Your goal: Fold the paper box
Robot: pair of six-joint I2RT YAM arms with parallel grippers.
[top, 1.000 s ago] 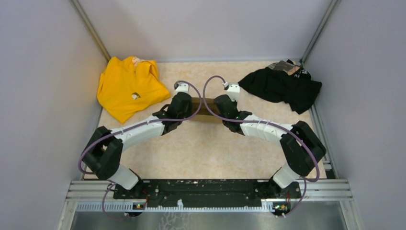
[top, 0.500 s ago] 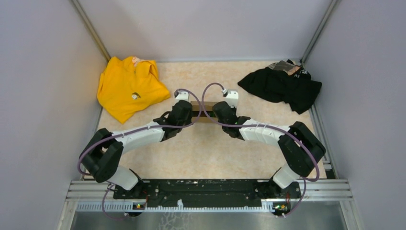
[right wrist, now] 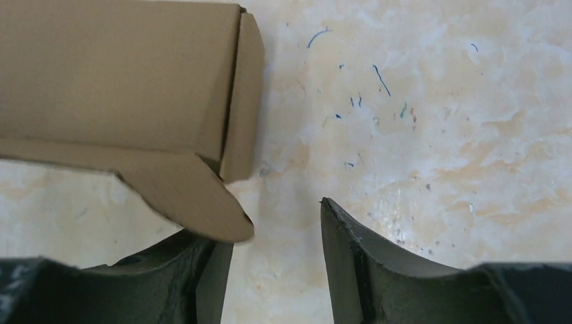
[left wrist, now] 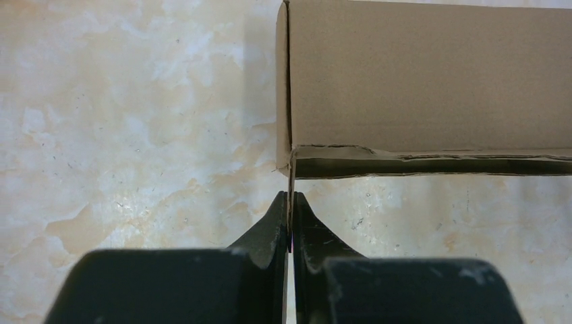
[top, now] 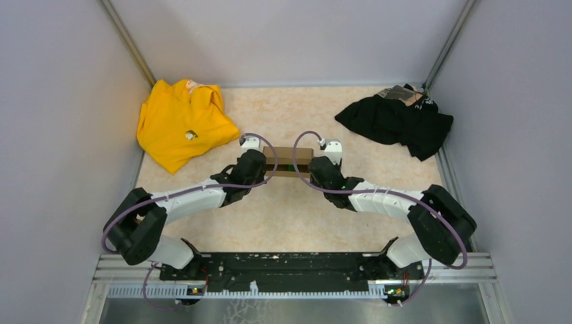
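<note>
The left gripper (left wrist: 291, 226) has its 2 fingers pressed together on a thin edge of cardboard that sticks down from the near left corner of the paper box (left wrist: 425, 74). The right gripper (right wrist: 276, 263) stands apart. Its fingers (right wrist: 351, 250) hold nothing, and a rounded flap (right wrist: 192, 196) at the box's near right corner hangs just over the left finger.

The box is plain brown. It lies in the middle of the table (top: 290, 209) between the 2 grippers, with its long side across the view. A dark slit runs along its near side under the top panel; what is inside cannot be told.

Thin blue marks (right wrist: 351, 101) dot the beige marbled tabletop to the right of the box. They are scratches, not letters.

A yellow garment (top: 179, 121) lies at the far left and carries a small emblem (top: 192, 134) that is too small to read. A black garment (top: 398, 121) lies at the far right, with a pale print at its far edge that is also unreadable. Both garments are well apart from the box.

Bare tabletop spreads between the arms from the box to the metal rail (top: 297, 266) at the near edge. Grey walls (top: 67, 135) close in the left, right and far sides.
</note>
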